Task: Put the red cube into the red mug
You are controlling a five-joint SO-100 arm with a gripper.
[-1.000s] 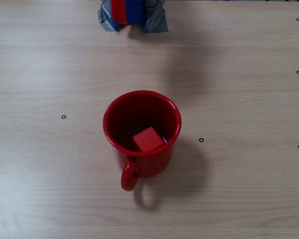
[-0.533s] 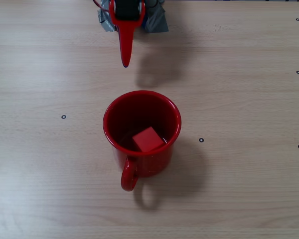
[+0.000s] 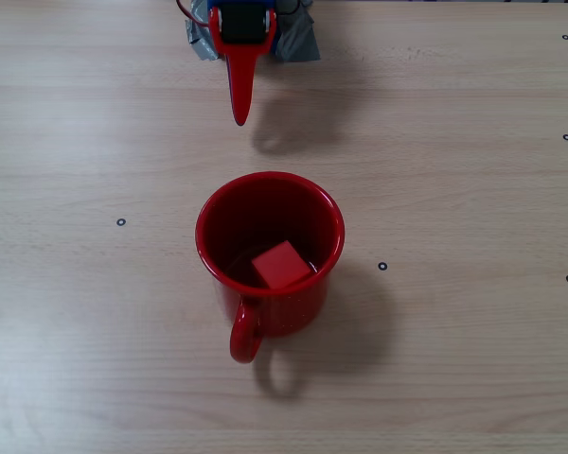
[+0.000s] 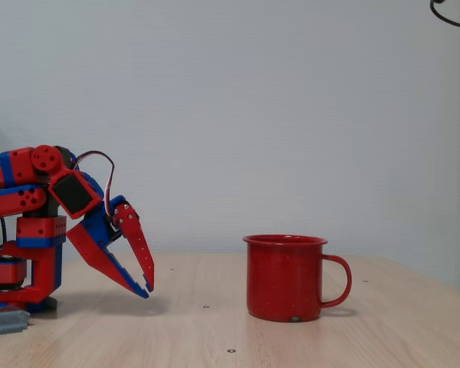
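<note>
The red mug (image 3: 270,251) stands upright mid-table (image 3: 473,378), its mouth open from above but partly filled by the red cube (image 3: 282,265). Bare wood surrounds it on all sides, the handle (image 3: 245,334) jutting toward the near edge. The gripper (image 4: 144,285) hangs well apart from the mug, clear table between them.

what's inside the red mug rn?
In the overhead fixed view, the red cube lies on the floor of the red mug, towards the handle side. In the side fixed view the mug's wall hides it.
</note>
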